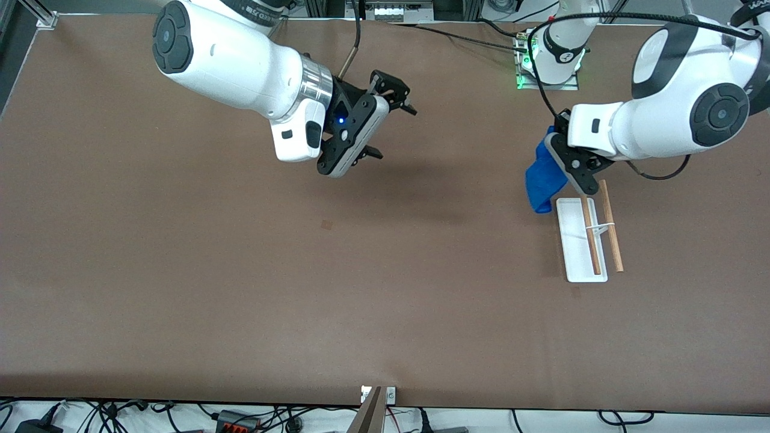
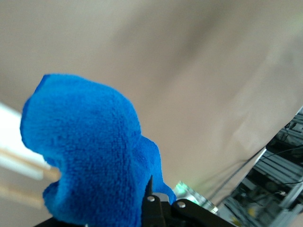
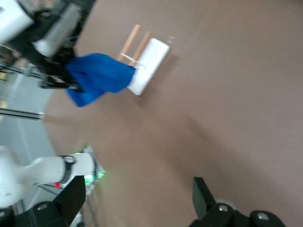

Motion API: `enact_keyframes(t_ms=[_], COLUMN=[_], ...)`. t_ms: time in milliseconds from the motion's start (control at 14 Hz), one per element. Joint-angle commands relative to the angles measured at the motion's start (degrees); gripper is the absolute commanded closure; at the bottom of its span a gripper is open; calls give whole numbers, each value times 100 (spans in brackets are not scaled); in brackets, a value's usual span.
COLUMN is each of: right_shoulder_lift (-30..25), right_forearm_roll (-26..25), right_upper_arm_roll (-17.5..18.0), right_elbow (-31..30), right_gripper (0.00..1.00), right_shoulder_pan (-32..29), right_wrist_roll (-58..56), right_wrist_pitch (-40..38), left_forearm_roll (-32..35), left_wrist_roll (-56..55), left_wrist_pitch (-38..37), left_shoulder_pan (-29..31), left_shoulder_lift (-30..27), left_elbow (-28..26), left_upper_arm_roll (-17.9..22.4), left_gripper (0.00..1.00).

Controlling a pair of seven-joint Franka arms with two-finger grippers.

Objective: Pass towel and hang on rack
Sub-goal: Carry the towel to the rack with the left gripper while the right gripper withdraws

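The royal-blue towel (image 1: 543,175) hangs from my left gripper (image 1: 553,150), which is shut on its upper part. It is held in the air just beside the end of the rack (image 1: 581,240) that is farther from the front camera. The rack has a white base and two parallel wooden rods (image 1: 610,225), both bare. In the left wrist view the towel (image 2: 90,151) fills the space ahead of the gripper (image 2: 142,201), and the rack (image 2: 19,158) shows blurred past it. My right gripper (image 1: 394,129) is open and empty over the bare table middle. Its view (image 3: 137,194) shows the towel (image 3: 97,78) and rack (image 3: 149,56) farther off.
The brown table (image 1: 301,288) stretches wide toward the front camera. The left arm's base (image 1: 550,60) with a green light and cables lies at the table edge farthest from the front camera. More cables run along the nearest edge.
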Motion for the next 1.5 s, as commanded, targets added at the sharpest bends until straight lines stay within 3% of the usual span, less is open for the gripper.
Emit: enact_keyframes(t_ms=[0,143,286,571,1000,1214,1429], right_shoulder_lift=[5,5,32,76,120,-38,-336], right_forearm_roll=[-373,-881,-1400,-1508,-1763,-1850,-2323], right_upper_arm_roll=[-166,-534,-816,-1422,-2477,-2724,-2716], right_elbow=[-152,-301,-494,-1232,-1234,-1199,-1199], right_gripper=[0,0,0,0,0,0,0], right_shoulder_pan=[-262,-333,-333,-412,-395,-377,-648], right_wrist_roll=[42,42,42,33,515,543,586], right_wrist_pitch=[2,2,-16,-173,-1235,-1466,-1422], left_forearm_roll=[306,876,1263,2187,2547,2566,2933], left_wrist_roll=[-852,-1625,-1689,-1769,-1384,-619,-565], left_wrist_pitch=[-392,-374,-313,160,1294,1778,2084], left_shoulder_pan=[268,217,172,-196,-30,356,427], left_shoulder_lift=[408,488,645,717,734,839,831], left_elbow=[383,349,357,208,-328,-381,-547], left_upper_arm_roll=[-23,-75,-93,-146,-146,-137,-137], left_gripper=[100,100,100,100,100,100,100])
